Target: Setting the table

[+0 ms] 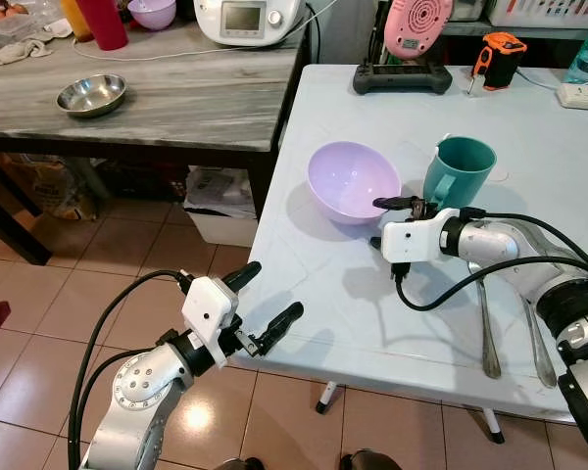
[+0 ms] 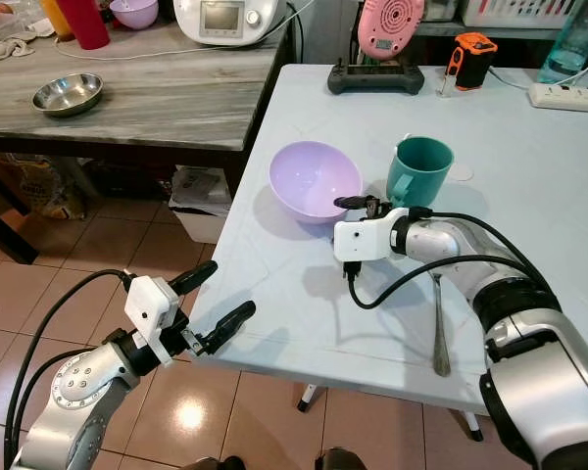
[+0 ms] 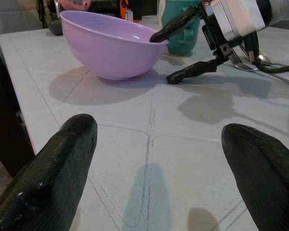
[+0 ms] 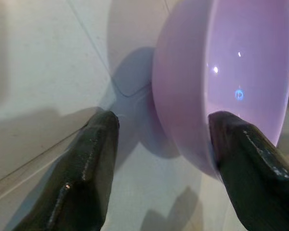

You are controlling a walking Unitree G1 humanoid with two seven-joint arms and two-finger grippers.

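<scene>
Lilac bowl (image 1: 353,180) set on pale table (image 1: 304,294), near left edge; teal mug (image 1: 459,171) just beside it, mug base hidden behind right gripper (image 1: 400,223). Right gripper spread wide at bowl's near wall, one finger by rim, other low on tabletop; contact not discernible. Fork and spoon laid behind right arm, their heads partly obscured. Left gripper (image 1: 266,305) held open at table's near corner, nothing gripped.
</scene>
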